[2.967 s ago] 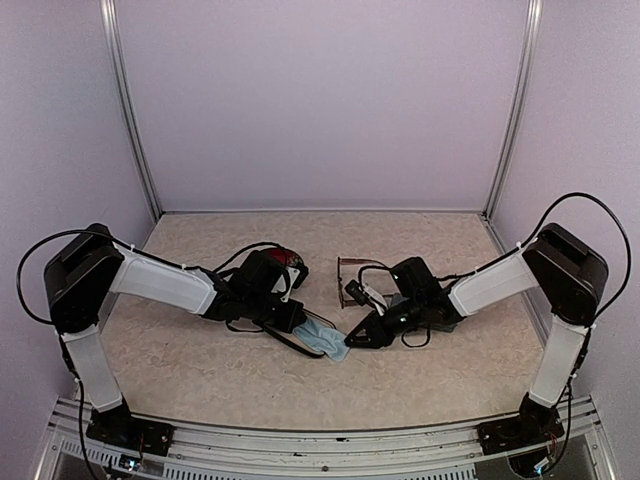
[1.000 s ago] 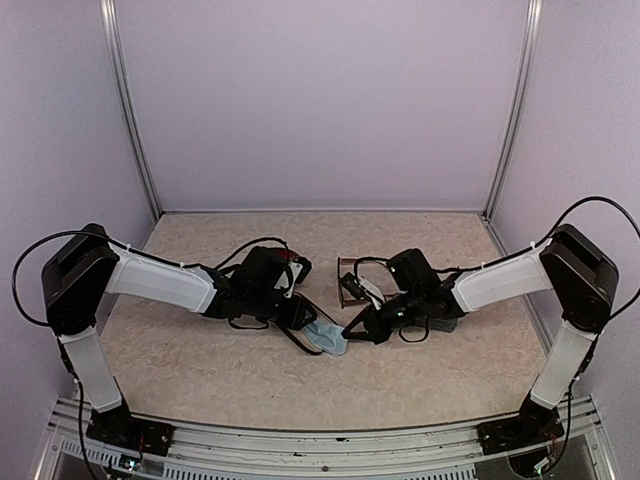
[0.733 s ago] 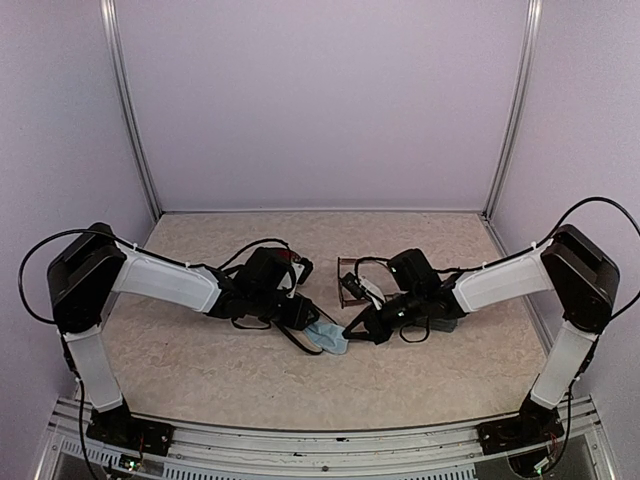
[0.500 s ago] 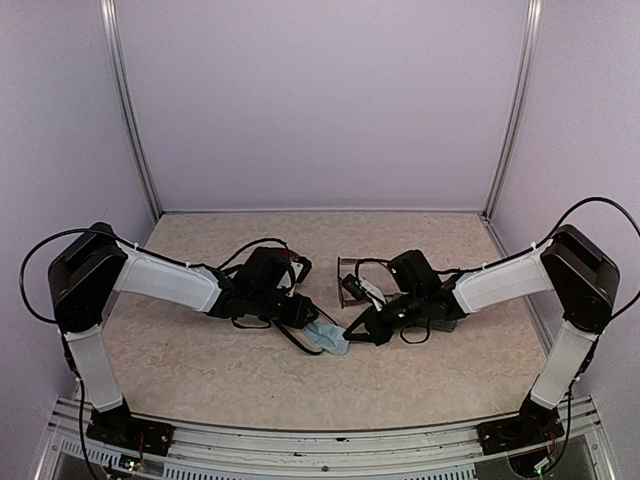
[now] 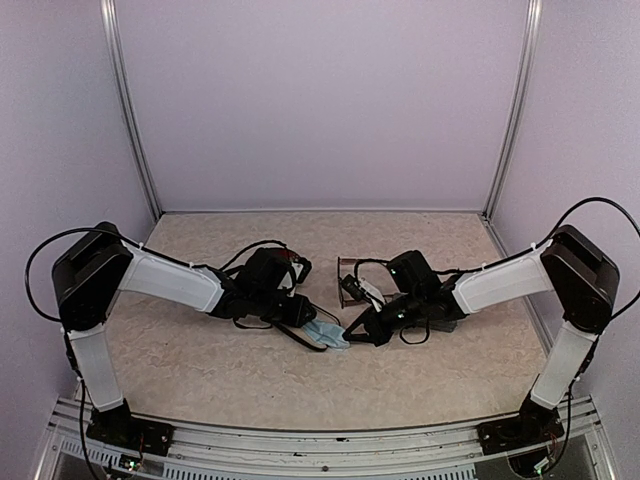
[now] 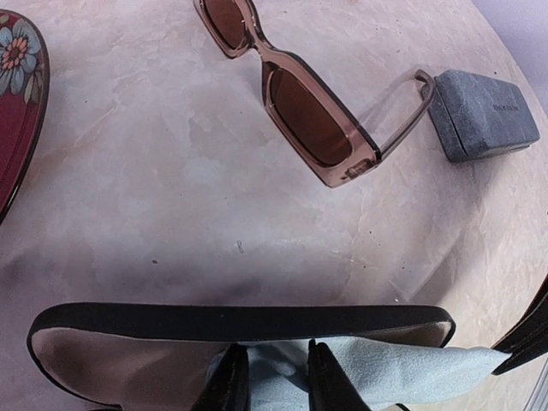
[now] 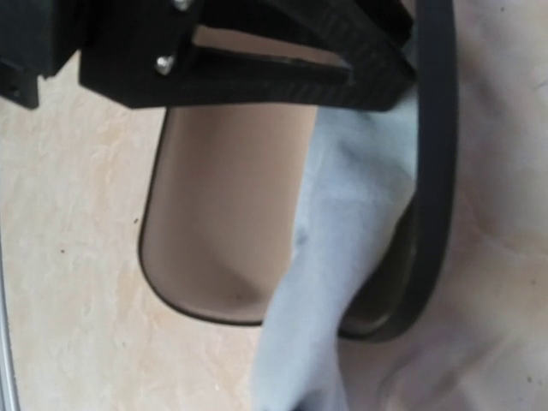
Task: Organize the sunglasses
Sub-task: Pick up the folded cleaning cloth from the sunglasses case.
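Desk [image 5: 200,370] of pale marbled surface fills the lower half of the top view, walled in by plain lilac panels. The left arm [image 5: 165,280] and the right arm [image 5: 500,280] both reach low toward the middle of the frame, where their tips nearly meet. Under them lies an open black case [image 6: 128,364] with a tan lining, seen along the bottom of the left wrist view. A light-blue cloth [image 6: 402,368] lies partly inside it and trails out over its rim toward the lower right. The reddish-brown sunglasses [image 6: 312,124] lie on the bare desk in the upper middle of that view, well apart from the open case. Their arms are unfolded, and one arm's tip sits just beside a closed grey-blue case [image 6: 484,116] at the upper right. A dark red case with a flower print [image 6: 17,111] shows at the upper left edge. The left gripper [image 6: 278,364] stands over the open case, its fingers still apart and closing around a fold of the cloth. The right gripper [image 5: 350,333] is pressed together on the cloth's far end, which tapers toward it. The black-framed pair cannot be made out.
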Tool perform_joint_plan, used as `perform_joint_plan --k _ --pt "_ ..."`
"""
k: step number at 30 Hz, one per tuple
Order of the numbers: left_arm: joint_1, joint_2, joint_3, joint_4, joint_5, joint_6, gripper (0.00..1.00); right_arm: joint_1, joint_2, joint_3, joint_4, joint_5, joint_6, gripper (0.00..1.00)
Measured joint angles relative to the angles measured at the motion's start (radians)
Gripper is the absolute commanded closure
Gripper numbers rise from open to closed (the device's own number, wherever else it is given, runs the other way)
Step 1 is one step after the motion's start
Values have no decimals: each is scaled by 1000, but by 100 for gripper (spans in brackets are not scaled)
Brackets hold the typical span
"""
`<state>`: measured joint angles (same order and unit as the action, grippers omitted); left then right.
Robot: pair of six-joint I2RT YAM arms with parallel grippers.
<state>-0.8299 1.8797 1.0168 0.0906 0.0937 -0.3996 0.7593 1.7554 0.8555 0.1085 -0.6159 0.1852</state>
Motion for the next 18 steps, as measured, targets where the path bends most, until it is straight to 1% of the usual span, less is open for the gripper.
perform_joint_plan --k 12,18 --pt "0 1 0 11 13 -14 99 0 0 0 0 7 0 100" --pt "0 -8 -8 22 5 -41 100 0 0 0 -5 11 -1 100"
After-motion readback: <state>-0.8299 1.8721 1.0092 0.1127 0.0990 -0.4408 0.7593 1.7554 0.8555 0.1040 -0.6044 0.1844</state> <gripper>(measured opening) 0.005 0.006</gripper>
